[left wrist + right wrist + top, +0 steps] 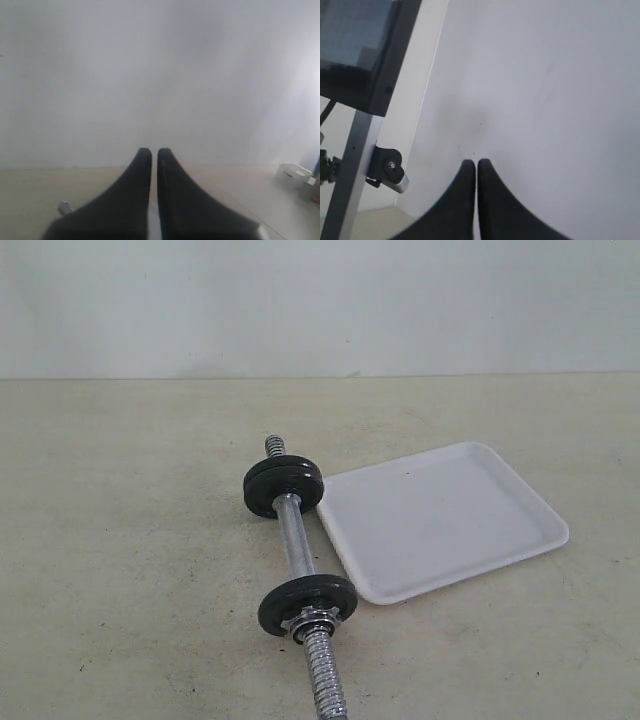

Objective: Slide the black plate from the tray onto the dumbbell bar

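Beside the tray (445, 520), the dumbbell bar (293, 535) carries apparently three black discs (283, 488).

- Bar (293, 535): bright chrome metal, glossy, smooth in the middle and ridged with thread at both ends.
- Black discs (284, 488): matt, faintly grainy, like painted cast metal.
- Nut (312, 620): silvery metal, shiny.
- Tray (440, 515): white, plastic by its look, smooth with a soft sheen.
- Worktop (120, 540): pale beige, matt, lightly speckled and scuffed.
- Left tool (154, 150) and right tool (476, 161): black, smooth, dull finish.
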